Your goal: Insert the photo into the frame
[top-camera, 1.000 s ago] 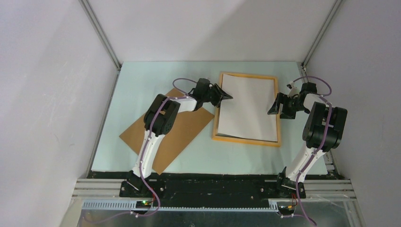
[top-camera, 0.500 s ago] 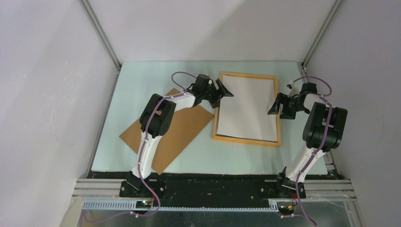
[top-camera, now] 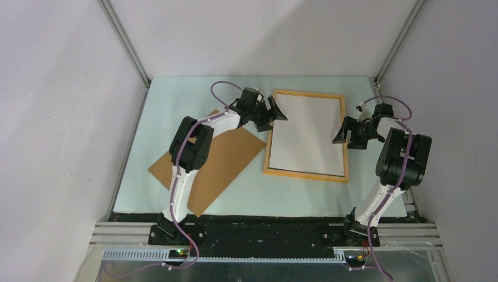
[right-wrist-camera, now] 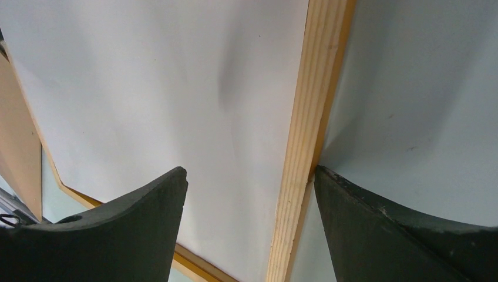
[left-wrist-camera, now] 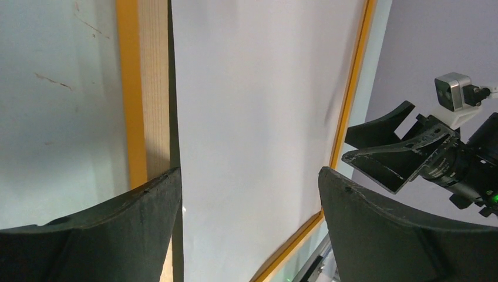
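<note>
The photo (top-camera: 306,134) lies white back up inside the orange-yellow frame (top-camera: 308,93) at the middle of the mat. My left gripper (top-camera: 279,111) hovers open over the frame's left rail (left-wrist-camera: 144,88), with the photo (left-wrist-camera: 258,117) showing between its fingers (left-wrist-camera: 249,176) and nothing held. My right gripper (top-camera: 339,132) stands open at the frame's right side. In the right wrist view its fingers (right-wrist-camera: 249,173) straddle the wooden rail (right-wrist-camera: 311,117), one over the photo (right-wrist-camera: 158,88) and one over the mat outside. The printed side is hidden.
A plain brown backing board (top-camera: 205,161) lies tilted on the pale mat (top-camera: 176,100) left of the frame, under the left arm. Its edge shows in the right wrist view (right-wrist-camera: 17,147). White walls enclose the mat on three sides.
My left gripper has opened wide, let go of the photo's left edge and drifted slightly toward the far side. The photo now lies flatter in the frame. The right arm has not moved.
</note>
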You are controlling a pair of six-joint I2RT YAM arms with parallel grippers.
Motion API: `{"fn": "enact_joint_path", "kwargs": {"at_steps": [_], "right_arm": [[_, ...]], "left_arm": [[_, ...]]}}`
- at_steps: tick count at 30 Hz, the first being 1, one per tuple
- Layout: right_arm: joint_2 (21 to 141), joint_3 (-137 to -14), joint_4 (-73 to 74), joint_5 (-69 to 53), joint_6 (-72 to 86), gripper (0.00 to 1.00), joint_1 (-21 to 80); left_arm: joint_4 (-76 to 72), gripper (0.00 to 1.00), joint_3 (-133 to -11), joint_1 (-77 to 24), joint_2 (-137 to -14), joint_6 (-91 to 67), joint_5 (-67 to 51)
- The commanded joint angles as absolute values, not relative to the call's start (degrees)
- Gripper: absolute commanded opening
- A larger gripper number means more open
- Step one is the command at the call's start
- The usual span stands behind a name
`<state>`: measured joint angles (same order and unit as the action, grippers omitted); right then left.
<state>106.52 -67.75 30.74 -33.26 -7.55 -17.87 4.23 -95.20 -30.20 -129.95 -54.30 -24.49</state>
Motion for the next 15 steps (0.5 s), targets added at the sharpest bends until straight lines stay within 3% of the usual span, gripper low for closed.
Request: {"fn": "enact_joint_path", "kwargs": {"at_steps": [1,8,15], "right_arm": [[103.7,-66.8,32.3,-31.6,-8.0,0.84,-18.1],[99.6,-65.6,31.7,-30.0,-9.1,0.86,-18.0],[94.0,-64.8,31.3,-29.0,-10.5,0.87,-17.9]], "left_arm": [[6.8,0.93,-98.1,-28.9,-127.0,-49.1,-22.6],[8.2,0.99,-99.9,-28.0,-125.5,-43.3,-22.1],[9.7,1.00,-94.2,-28.1,-120.7,-34.7,-21.4]]}}
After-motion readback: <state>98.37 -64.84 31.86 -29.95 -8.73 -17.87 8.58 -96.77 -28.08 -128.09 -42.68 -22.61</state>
